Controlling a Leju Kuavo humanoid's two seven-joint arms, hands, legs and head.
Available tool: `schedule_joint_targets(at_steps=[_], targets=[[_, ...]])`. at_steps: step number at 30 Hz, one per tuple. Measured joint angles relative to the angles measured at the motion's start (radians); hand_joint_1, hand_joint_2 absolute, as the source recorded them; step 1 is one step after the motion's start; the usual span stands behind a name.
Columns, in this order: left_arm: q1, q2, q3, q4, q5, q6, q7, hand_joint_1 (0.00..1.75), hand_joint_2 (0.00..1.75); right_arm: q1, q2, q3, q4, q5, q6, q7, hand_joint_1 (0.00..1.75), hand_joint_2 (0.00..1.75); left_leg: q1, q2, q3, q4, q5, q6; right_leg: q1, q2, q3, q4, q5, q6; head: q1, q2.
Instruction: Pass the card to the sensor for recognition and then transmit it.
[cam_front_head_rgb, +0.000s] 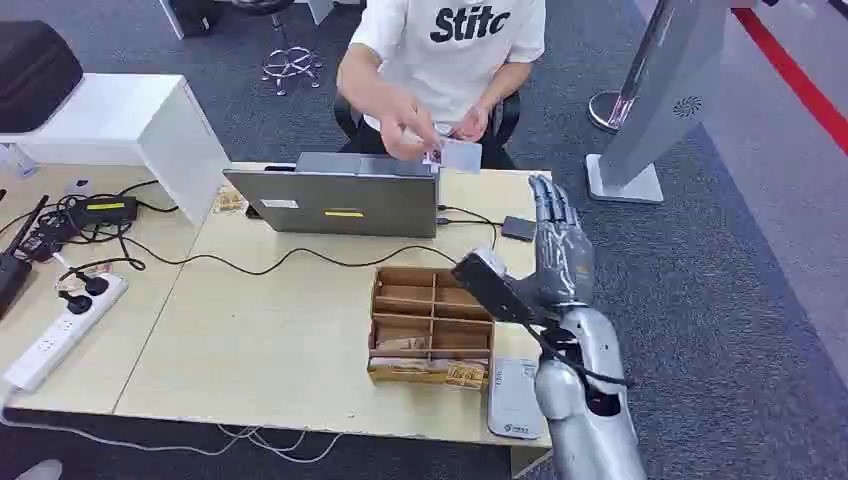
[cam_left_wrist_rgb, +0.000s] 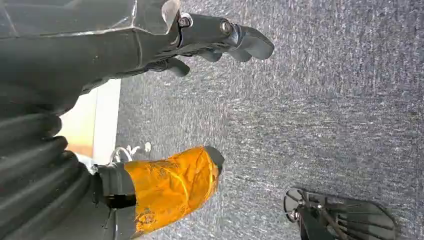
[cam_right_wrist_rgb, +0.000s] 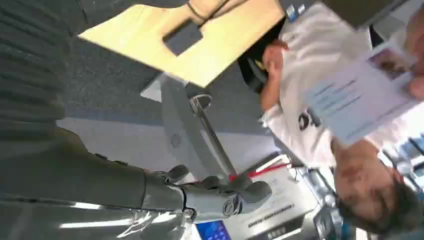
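A person seated behind the laptop holds a white ID card (cam_front_head_rgb: 455, 155) over the table's far edge. In the right wrist view the same card (cam_right_wrist_rgb: 357, 97) is pinched by the person's fingers. The sensor (cam_front_head_rgb: 518, 228), a light grey flat device, lies at the table's front edge beside the compartment box. My right hand (cam_front_head_rgb: 558, 245) is raised above the table's right side, fingers straight and apart, holding nothing, short of the card. My left hand (cam_left_wrist_rgb: 220, 35) hangs over the carpet, empty, fingers apart from the orange-wrapped thumb.
A grey laptop (cam_front_head_rgb: 335, 195) stands between me and the person. A wooden compartment box (cam_front_head_rgb: 430, 325) sits mid-table, with the grey flat sensor (cam_front_head_rgb: 515, 400) at the front edge beside it. A power strip (cam_front_head_rgb: 65, 330) and cables lie left. A white stand (cam_front_head_rgb: 660, 90) rises beyond the table's right end.
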Motion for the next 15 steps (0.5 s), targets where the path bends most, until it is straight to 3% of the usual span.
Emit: schedule_joint_targets(at_steps=[5, 11, 12, 13, 15], targets=[[-0.002, 0.000, 0.000, 0.000, -0.032, -0.002, 0.000, 0.00, 1.75, -0.109, 0.030, 0.008, 0.206, 0.009, -0.016, 0.035, 0.00, 1.75, 0.000, -0.001, -0.002, 0.000, 0.000, 0.000, 0.000, -0.001, -0.001, 0.000, 0.000, 0.000, 0.000, 0.000], [-0.003, 0.000, 0.000, 0.000, -0.043, -0.002, 0.000, 0.00, 1.75, -0.148, 0.049, 0.006, 0.302, 0.007, -0.025, 0.043, 0.00, 1.75, 0.000, -0.001, -0.004, 0.000, 0.000, 0.000, 0.000, -0.001, -0.003, 0.000, 0.000, 0.000, 0.000, 0.000], [-0.003, 0.000, 0.000, 0.000, -0.048, 0.000, 0.000, 0.00, 1.75, -0.150, 0.052, 0.002, 0.309, 0.006, -0.032, 0.043, 0.10, 1.75, 0.000, -0.001, -0.004, 0.000, 0.000, 0.000, 0.000, -0.001, -0.003, 0.000, 0.000, 0.000, 0.000, 0.000], [-0.003, 0.000, 0.000, 0.000, -0.053, 0.001, 0.000, 0.00, 1.75, -0.152, 0.057, -0.005, 0.316, 0.003, -0.038, 0.043, 1.68, 1.75, 0.000, -0.001, -0.004, 0.000, 0.000, 0.000, 0.000, -0.001, -0.003, 0.000, 0.000, 0.000, 0.000, 0.000], [-0.003, 0.000, 0.000, 0.000, -0.063, 0.003, 0.000, 0.00, 1.75, -0.154, 0.065, -0.022, 0.323, -0.002, -0.045, 0.041, 1.75, 1.75, 0.000, -0.001, -0.004, 0.000, 0.000, 0.000, 0.000, -0.001, -0.003, 0.000, 0.000, 0.000, 0.000, 0.000]])
